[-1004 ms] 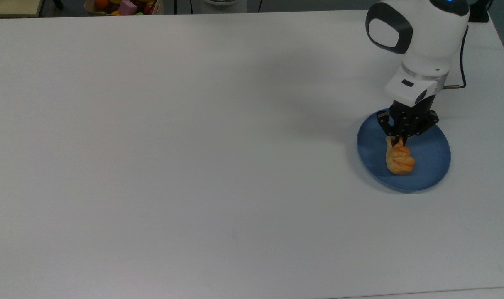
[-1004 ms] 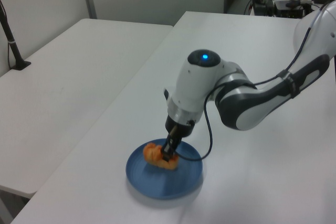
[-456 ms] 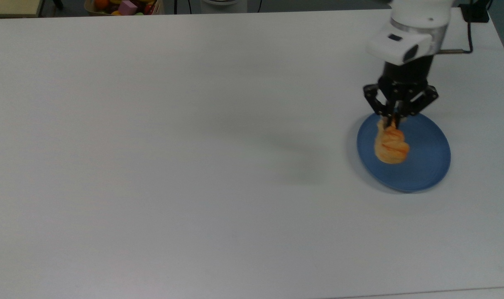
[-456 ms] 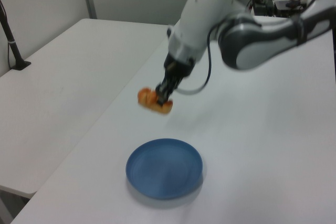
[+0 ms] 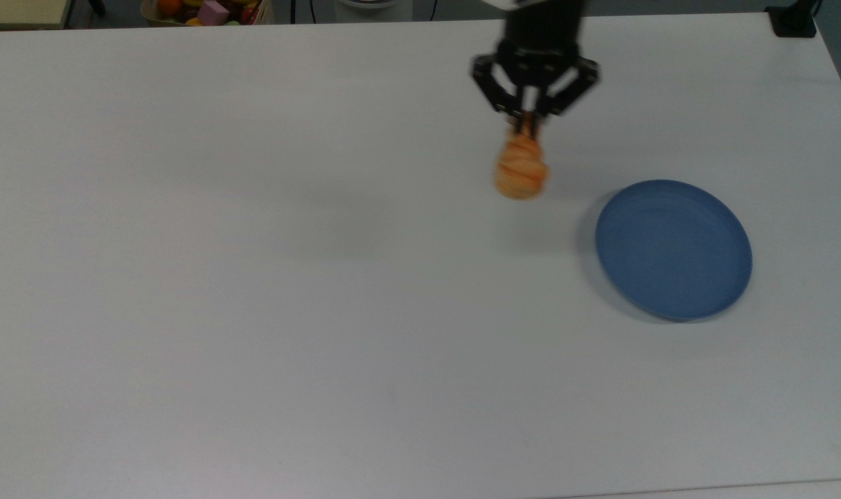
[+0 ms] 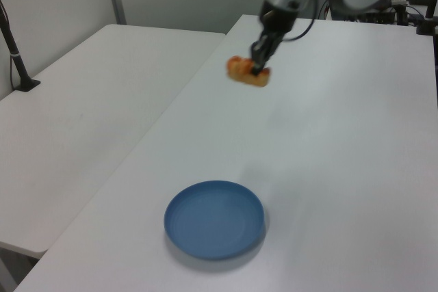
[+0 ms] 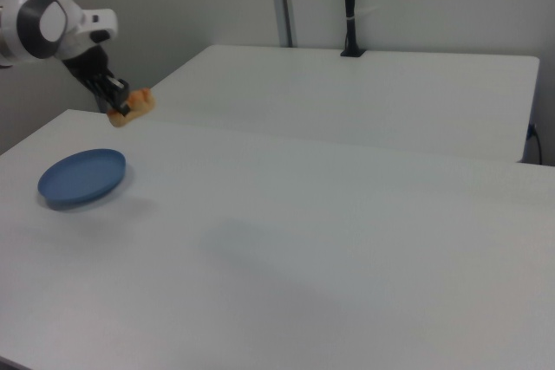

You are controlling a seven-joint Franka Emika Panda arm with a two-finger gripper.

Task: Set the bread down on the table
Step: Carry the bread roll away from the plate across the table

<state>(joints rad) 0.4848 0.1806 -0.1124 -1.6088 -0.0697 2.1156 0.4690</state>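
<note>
In the top view the hand (image 5: 529,119) pinches one end of the bread (image 5: 521,170), a golden-orange roll with darker ridges, hanging above the white tabletop (image 5: 254,277) to the top view's left of the blue plate (image 5: 673,249). In the left view the bread (image 6: 247,72) is held clear of the tabletop, well beyond the plate (image 6: 214,219). In the right view the bread (image 7: 132,107) hangs in the hand (image 7: 120,108) higher than the plate and to its right.

Even bright overhead light, soft faint shadows on table (image 5: 254,277), motion-blurred bread (image 5: 521,170)
</note>
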